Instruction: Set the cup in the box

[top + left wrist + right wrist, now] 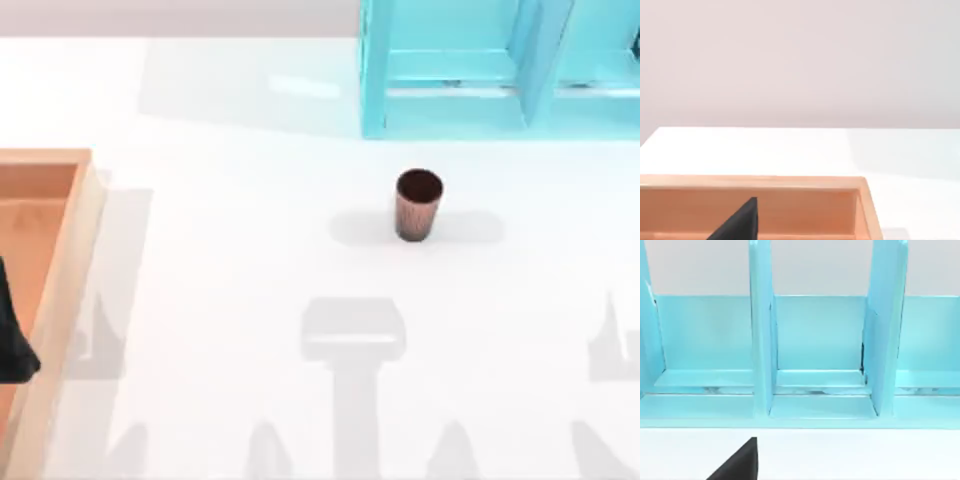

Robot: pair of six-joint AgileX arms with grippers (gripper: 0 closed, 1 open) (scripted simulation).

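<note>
One reddish-brown cup (418, 204) stands upright on the white table (250, 280), right of centre, just in front of the turquoise shelf frame (450, 70) at the far side and apart from it. Nothing touches the cup, and its dark mouth faces up.

At the table's left edge lies the wooden box (70, 250), shallow, with thick pale rims, well apart from the cup. A dark piece of the left arm (14, 345) hangs over the box's interior near the left border. In the left wrist view the box's far wall (765, 182) and inner corner lie below the camera, and a black finger (740, 222) of the left gripper juts in at the bottom; whether that gripper is spread or closed cannot be told, and it holds nothing visible.

From the right wrist view, a black finger (740, 462) pokes in above the table, facing the frame's compartments (815, 340); its opening cannot be told either
</note>
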